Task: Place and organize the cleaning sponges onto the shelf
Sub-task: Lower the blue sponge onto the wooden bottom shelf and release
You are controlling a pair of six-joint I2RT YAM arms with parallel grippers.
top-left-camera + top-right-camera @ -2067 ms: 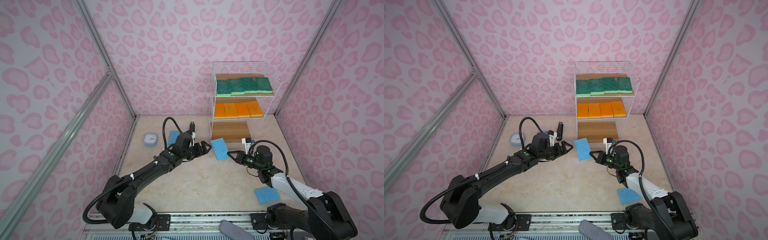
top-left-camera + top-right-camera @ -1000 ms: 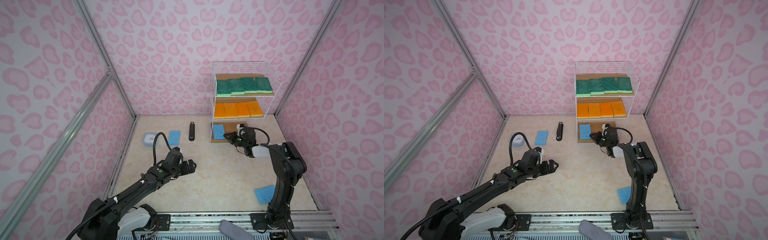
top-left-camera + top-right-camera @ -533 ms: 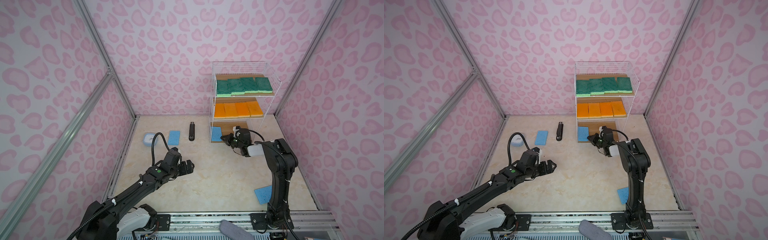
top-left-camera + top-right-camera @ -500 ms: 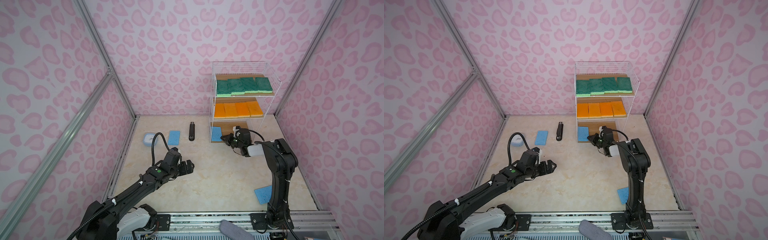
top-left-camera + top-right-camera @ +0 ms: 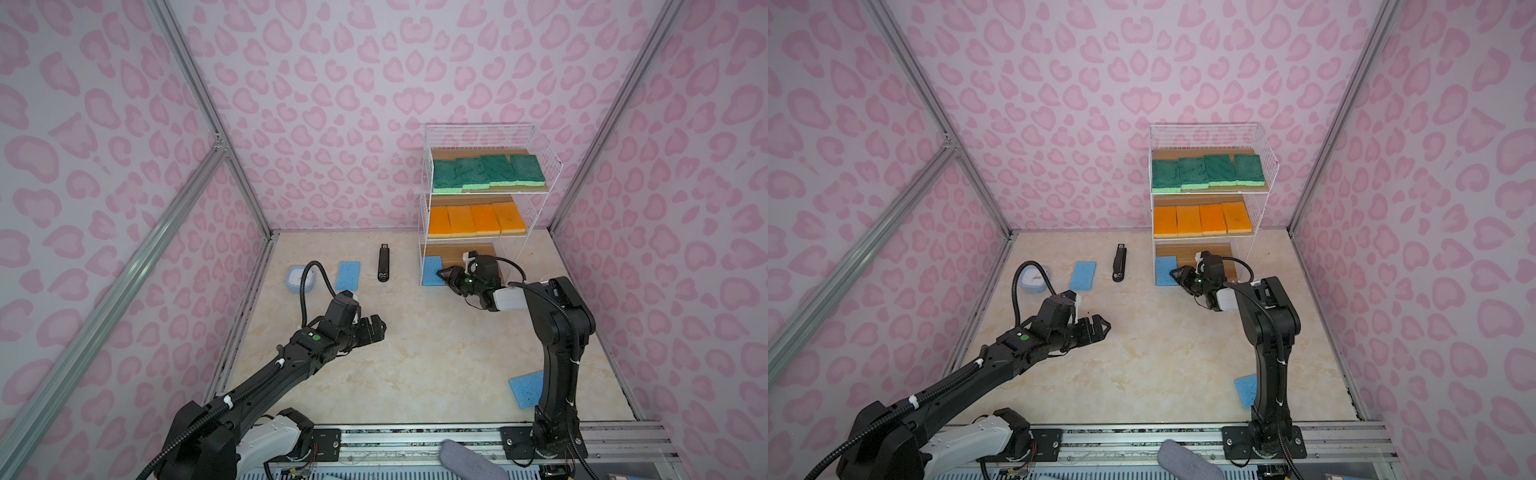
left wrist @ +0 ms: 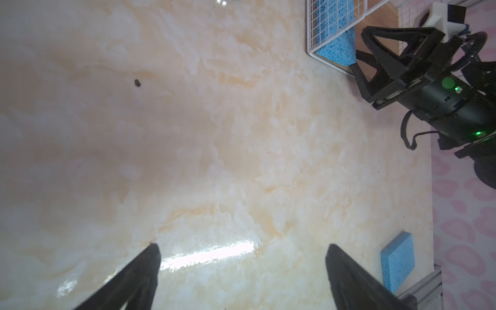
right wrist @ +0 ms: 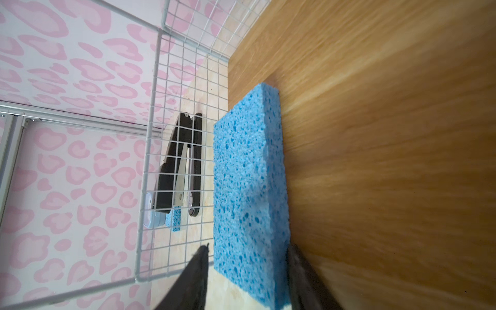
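Your left claw hangs spread wide over the surface. Farther back, your right claw flanks the front end of a blue sponge, jaws parted, a gap beside one finger. Porous and light blue, it lies flat at the left of the bottom board of the shelf, long axis running front to back.
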